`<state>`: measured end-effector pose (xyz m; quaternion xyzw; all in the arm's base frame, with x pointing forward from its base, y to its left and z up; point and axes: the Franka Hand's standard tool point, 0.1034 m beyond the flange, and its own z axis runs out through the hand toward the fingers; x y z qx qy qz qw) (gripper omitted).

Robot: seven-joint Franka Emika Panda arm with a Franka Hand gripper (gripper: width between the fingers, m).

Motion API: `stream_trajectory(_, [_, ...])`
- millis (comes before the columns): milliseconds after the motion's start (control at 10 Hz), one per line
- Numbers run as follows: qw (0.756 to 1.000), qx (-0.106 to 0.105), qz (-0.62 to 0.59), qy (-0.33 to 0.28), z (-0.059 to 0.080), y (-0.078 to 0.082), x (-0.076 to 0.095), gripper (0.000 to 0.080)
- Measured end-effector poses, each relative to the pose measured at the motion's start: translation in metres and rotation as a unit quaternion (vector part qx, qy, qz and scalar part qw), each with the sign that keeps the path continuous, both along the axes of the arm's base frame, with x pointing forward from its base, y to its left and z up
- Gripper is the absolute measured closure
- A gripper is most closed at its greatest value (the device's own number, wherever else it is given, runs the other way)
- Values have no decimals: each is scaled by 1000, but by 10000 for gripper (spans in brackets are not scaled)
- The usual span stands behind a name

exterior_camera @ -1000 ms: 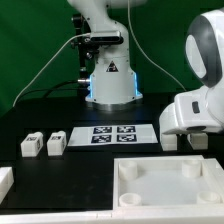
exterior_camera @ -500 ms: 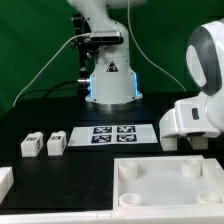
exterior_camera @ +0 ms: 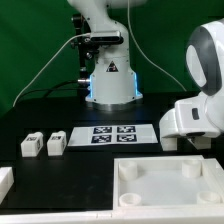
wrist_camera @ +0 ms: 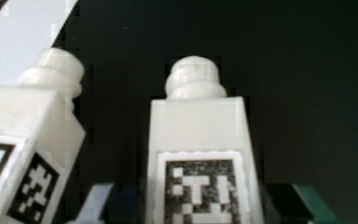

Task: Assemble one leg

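At the exterior view's left, a white part (exterior_camera: pixel 5 182) lay cut off by the frame's edge. Two small white blocks (exterior_camera: pixel 30 145) stood side by side, with bare black desk (exterior_camera: pixel 80 175) open before them. The marker board (exterior_camera: pixel 118 133) lay flat mid-desk, and the tray (exterior_camera: pixel 165 180) sat near the front edge. At its centre, the wrist view showed the leg (wrist_camera: pixel 197 150) between the fingers of the end effector (wrist_camera: pixel 197 203). The fingers pressed it. Its long axis ran away from the camera, with the rounded peg at the far end and the marker face toward the lens. A neighbouring post (wrist_camera: pixel 34 130) lay parallel just beside it, with dark open desk beyond both.
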<state>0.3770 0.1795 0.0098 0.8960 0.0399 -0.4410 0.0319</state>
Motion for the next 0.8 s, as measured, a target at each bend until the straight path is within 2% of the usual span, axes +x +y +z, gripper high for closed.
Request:
stream_trajectory(400, [1000,0,0,0,0,0,0,509])
stream_trajectory(500, [1000,7,7,0,3,-3,3,509])
stream_trajectory(600, [1000,17,11,-11,12,-8,12,509])
stream_trajectory(700, [999,28,13,-26,29,-15,26,508])
stream_trajectory(800, [999,42,22,-25,53,-25,39,508])
